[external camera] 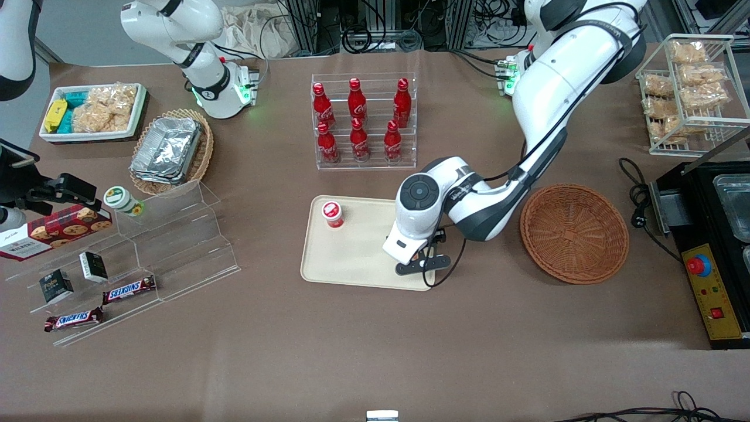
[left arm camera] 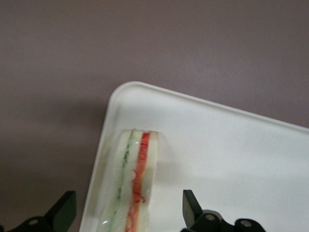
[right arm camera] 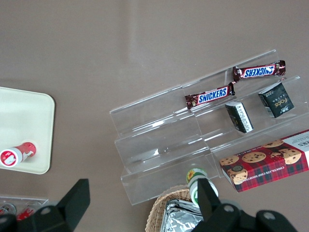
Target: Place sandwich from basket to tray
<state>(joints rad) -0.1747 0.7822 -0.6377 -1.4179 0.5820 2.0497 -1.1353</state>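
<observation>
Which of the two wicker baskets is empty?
The round reddish-brown basket, beside the tray where the end effector hovers; the paler oval basket holds foil containers.

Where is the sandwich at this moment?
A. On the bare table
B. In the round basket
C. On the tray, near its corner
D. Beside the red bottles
C: the wrist view shows the sandwich lying on the tray at its rounded corner, between the open fingers of the gripper; the basket holds nothing.

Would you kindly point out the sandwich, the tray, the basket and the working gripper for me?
sandwich (left arm camera: 133, 186), left wrist view, striped cut edge.
tray (external camera: 351, 258), front view, bare floor.
basket (external camera: 574, 232), front view, woven bottom.
gripper (left arm camera: 129, 212), left wrist view, open, straddling the sandwich.
</observation>
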